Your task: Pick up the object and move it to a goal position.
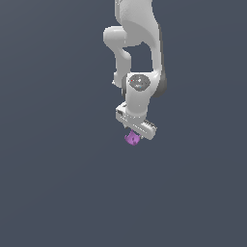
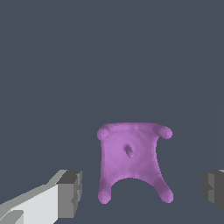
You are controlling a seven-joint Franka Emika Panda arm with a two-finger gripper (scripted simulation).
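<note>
Claw (image 2: 142,189) spread wide, straddling purple lump (image 2: 132,158) without touching; lump directly beneath on bare floor (image 1: 58,193). Grasp step underway. Next: probably lower slightly, close, lift toward goal.

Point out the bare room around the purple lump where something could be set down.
Nearly everything is free: the flat grey surface runs bare to every edge of the exterior view. The one crowded spot is at the purple lump, directly under the gripper and white arm. In the wrist view the lump lies between the open jaws, with a bare gap on each side.
</note>
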